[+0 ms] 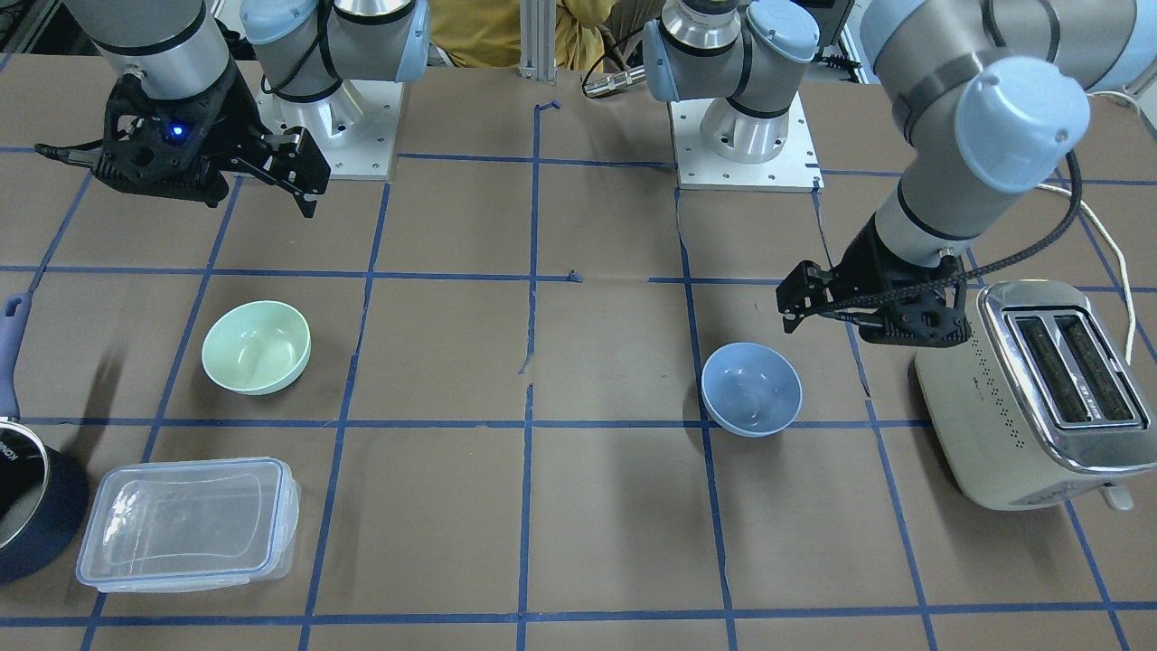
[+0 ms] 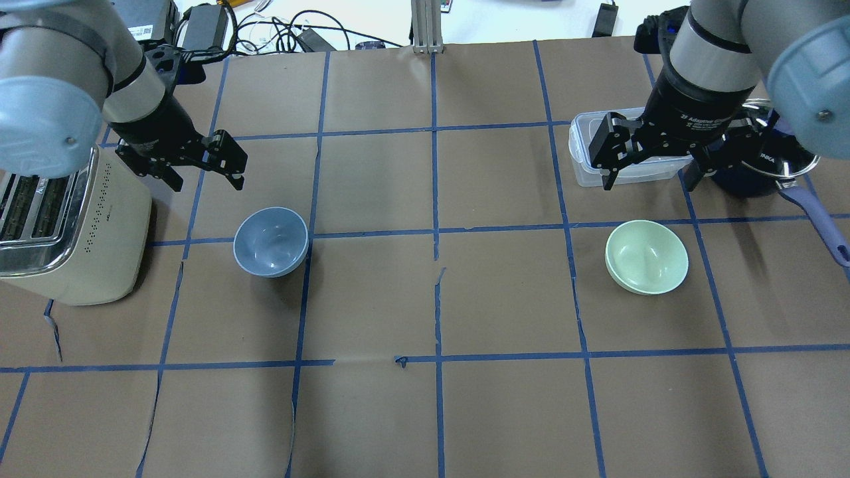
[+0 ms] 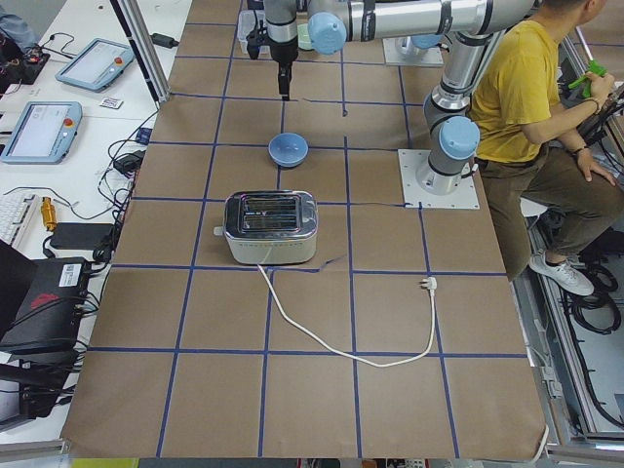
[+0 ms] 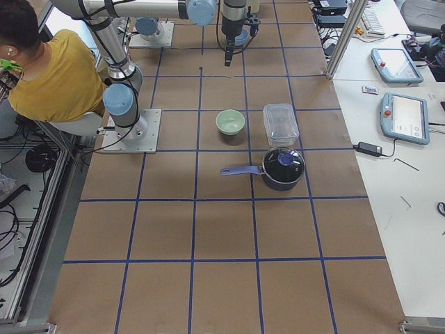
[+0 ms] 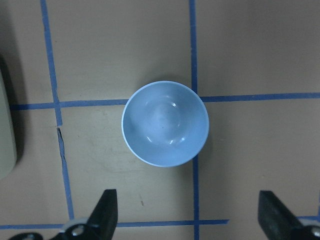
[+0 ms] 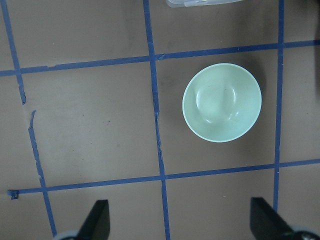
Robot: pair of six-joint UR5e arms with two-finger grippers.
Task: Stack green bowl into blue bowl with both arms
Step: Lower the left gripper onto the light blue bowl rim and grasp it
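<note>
left claw (image 2: 207, 182): jaws wide apart, hovering just beside toaster (image 2: 73, 226), clear of blue bowl (image 2: 271, 240) | blue bowl: upright on counter (image 2: 425, 299), near toaster | right claw (image 2: 649, 182): jaws wide apart, hovering at far end from toaster | green bowl (image 2: 647, 257): upright on counter, well apart from toaster, near right claw, not touching | not yet stacked

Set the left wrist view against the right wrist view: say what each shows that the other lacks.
Left wrist only: the blue bowl, empty and upright, and the toaster edge at the left. Right wrist only: the green bowl, empty and upright, and a corner of the clear container at the top. Both: the brown table with blue tape lines, and an open hand, the left hand or the right hand, touching no bowl.
</note>
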